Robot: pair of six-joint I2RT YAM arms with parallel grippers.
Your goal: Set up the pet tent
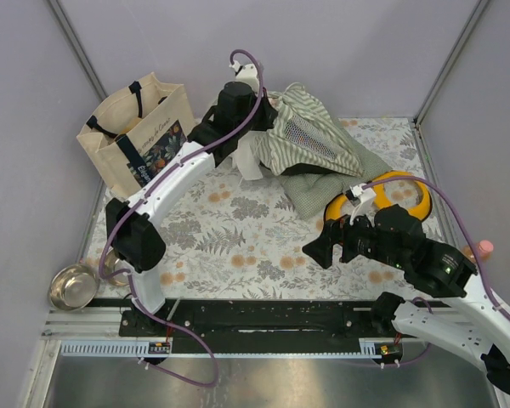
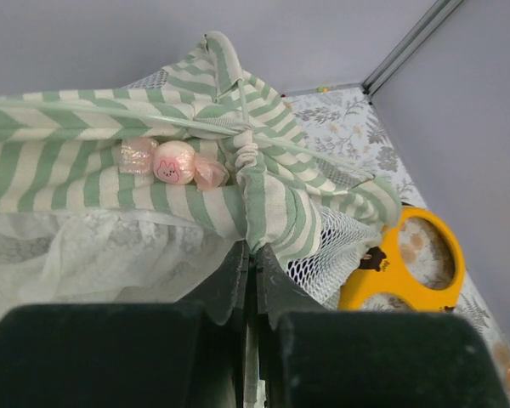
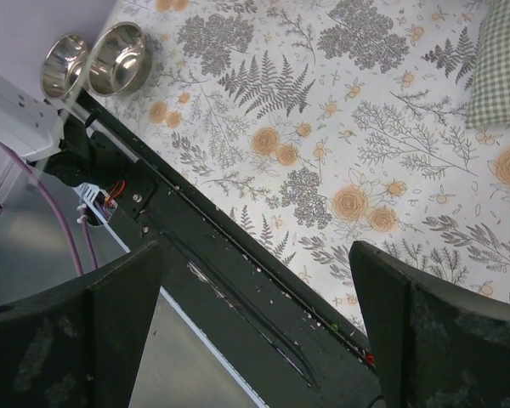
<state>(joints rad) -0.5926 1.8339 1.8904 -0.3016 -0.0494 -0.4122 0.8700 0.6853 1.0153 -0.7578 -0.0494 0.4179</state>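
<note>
The pet tent (image 1: 310, 136) lies at the far side of the table, right of centre, a slumped heap of green-and-white stripes with its mesh panel facing up. It rests partly on the green checked cushion (image 1: 323, 194), so we judge the job to be at an early stage: the fabric is gathered, not spread, and no frame stands. The left gripper (image 2: 251, 253) is pinched tight on a striped fold of the tent. The pinch sits just below a knotted cord and near a small pink charm (image 2: 172, 161), with lacy flap material hanging to its left. The right gripper (image 3: 255, 289) is spread wide and holds nothing, hovering over the near edge of the floral tablecloth (image 1: 238, 242), well apart from the tent. We think the next move calls for the free arm to reach across and take a second hold, so the two can draw the cloth apart and let the poles take shape. The yellow ring (image 1: 408, 194) lies between that arm and the tent and could snag the reach, and the cushion underneath may drag along. The beige tote bag (image 1: 140, 140) stands close to the left arm, and two steel bowls (image 1: 72, 287) sit at the near left corner, out of the way.
</note>
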